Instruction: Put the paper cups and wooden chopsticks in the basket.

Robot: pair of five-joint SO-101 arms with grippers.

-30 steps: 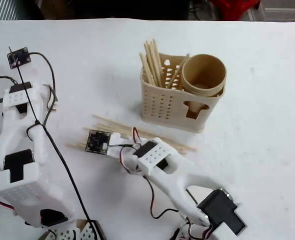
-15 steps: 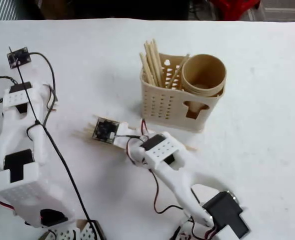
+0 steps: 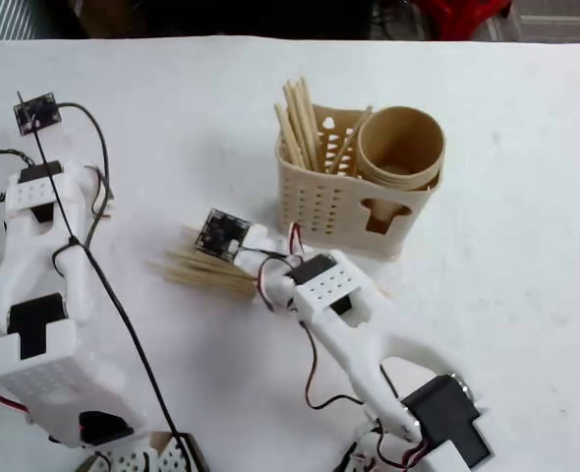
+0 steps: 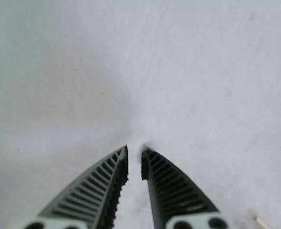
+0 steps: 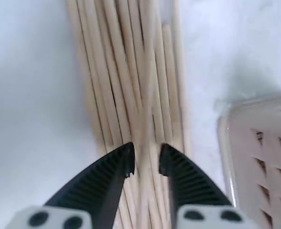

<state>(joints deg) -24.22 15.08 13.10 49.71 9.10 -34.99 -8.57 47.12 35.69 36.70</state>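
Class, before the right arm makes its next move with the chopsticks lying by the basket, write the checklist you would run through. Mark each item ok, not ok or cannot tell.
1. The right tool is shut on the loose chopsticks: ok.
2. The whole bundle is caught, not just a few sticks: cannot tell.
3. The basket stands upright close by: ok.
4. The paper cups are already in the basket: ok.
5. There is room beside the standing chopsticks in their compartment: cannot tell.
6. The left tool is shut and well away from the basket: ok.
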